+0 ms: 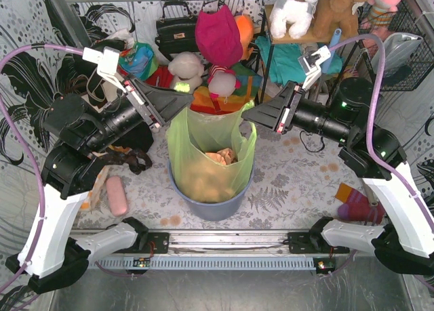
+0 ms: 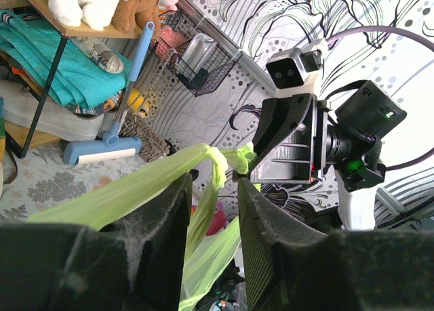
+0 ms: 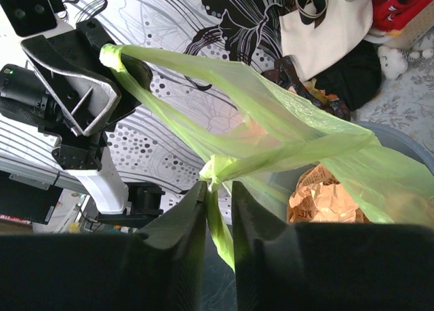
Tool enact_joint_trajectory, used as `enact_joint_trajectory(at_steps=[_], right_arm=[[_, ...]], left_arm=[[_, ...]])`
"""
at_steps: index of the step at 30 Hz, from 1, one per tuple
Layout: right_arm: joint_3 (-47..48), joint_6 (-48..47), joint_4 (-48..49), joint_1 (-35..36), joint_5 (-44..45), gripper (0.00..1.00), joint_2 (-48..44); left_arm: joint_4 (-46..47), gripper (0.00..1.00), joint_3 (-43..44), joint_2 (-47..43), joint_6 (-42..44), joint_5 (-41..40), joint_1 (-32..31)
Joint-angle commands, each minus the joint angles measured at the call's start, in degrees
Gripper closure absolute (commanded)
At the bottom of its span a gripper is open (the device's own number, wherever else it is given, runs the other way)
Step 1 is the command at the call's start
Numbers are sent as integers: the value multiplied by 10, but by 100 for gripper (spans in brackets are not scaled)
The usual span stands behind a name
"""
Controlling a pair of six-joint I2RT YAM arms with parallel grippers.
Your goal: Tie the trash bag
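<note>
While both handles must be pulled taut to tie, the top view shows the trash bag (image 1: 210, 148) sitting in the bin (image 1: 210, 206), with the left gripper (image 1: 182, 98) and right gripper (image 1: 249, 114) each closing on a handle above the bin. In the left wrist view, a green strand (image 2: 122, 189) runs between that gripper's jaws. In the right wrist view, a bunched handle sits at the gripper's fingertips. The bag's base is hidden inside the bin.

A thin, translucent light-green trash bag (image 1: 203, 155) stands upright at the centre of the overhead frame. Its mouth is open and crumpled tan paper shows inside. Its top edges are stretched taut into narrow strips towards the left and right, and each strip is bunched into a small twist.
</note>
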Motion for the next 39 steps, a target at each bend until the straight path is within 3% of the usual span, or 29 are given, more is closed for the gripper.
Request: enact_joint_trajectory(at_steps=[1, 3, 4, 7, 10, 17, 20, 31, 36, 39], right_arm=[[-14, 20, 60, 2, -17, 83, -6], [-18, 23, 76, 2, -12, 94, -2], [-21, 23, 84, 2, -5, 100, -1], [-26, 13, 111, 2, 26, 100, 1], [-8, -9, 140, 2, 64, 100, 12], [183, -65, 83, 2, 92, 100, 108], [202, -69, 83, 2, 88, 100, 118], [-5, -33, 108, 2, 107, 100, 11], [-33, -28, 105, 2, 119, 100, -11], [-31, -25, 112, 2, 109, 100, -7]], left_arm=[[34, 60, -3, -1, 0, 4, 1], [36, 64, -5, -1, 0, 3, 1], [38, 71, -6, -1, 0, 4, 2], [44, 86, -6, 4, 9, -2, 1], [24, 93, 35, 34, 34, -14, 2], [8, 94, 211, 136, 52, 22, 5], [19, 95, 234, 151, 48, 32, 8], [81, 94, 80, 82, 18, 37, 11], [95, 94, 26, 59, 3, 30, 11], [75, 94, 49, 57, 13, 15, 12]])
